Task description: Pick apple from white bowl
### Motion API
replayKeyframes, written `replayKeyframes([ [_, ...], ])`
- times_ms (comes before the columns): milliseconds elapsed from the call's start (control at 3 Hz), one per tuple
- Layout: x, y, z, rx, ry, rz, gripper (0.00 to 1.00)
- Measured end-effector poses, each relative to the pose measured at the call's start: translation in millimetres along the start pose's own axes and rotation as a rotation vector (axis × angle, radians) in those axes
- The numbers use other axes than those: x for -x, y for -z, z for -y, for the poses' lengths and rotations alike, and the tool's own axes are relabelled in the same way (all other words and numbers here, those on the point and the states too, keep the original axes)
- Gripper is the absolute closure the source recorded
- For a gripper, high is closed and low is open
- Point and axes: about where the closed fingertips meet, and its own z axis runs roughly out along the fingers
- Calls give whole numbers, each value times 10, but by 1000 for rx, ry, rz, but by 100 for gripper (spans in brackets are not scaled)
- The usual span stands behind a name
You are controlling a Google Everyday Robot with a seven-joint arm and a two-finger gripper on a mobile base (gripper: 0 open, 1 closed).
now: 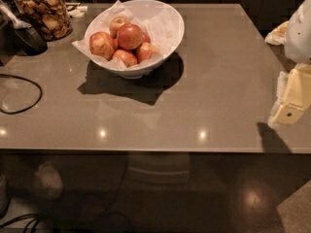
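On the desk (194, 106), rear left of centre: one white bowl (138, 72), wide and round, lined with crinkled white paper (160, 25) that pokes past the rim on the left.

Contents of bowl: six apples in view.
- Item 1: the apple (129, 36), largest and most evenly deep red, on top of the pile at its middle, touching its neighbours.
- Item 2: blotched apple (102, 44), to the left, red with a large yellowish patch.
- Item 3: paler apple (118, 23), behind, partly hidden by item 1.
- Items 4 and 5: two lower apples (125, 57), in front, their tops covered by item 1.
- Item 6: red apple, just right of and behind item 1, partly hidden.

Anything deeper in the bowl is hidden.

Rear left corner: glass jar (46, 11) of brown snacks, top cut off by the picture's edge. Beside it, a dark rounded object (26, 38), too dim to identify.

Left edge: black cable (19, 93), looping out of view.

Right edge: end effector (294, 98), pale yellow, over the desk's right side, well apart from the bowl and touching none of the apples. It is partly cut off; how far open it is, and whether it holds anything, cannot be told. White arm casing (299, 30) above it, also cut off.

Beneath the desk: dim shapes, not identifiable.
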Motion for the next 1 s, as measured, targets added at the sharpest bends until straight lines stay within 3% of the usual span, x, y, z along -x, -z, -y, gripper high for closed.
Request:
replayKeyframes([
  [333,0,0,0,0,0,0,0],
  [1000,426,106,317,-30,79,-24,0],
])
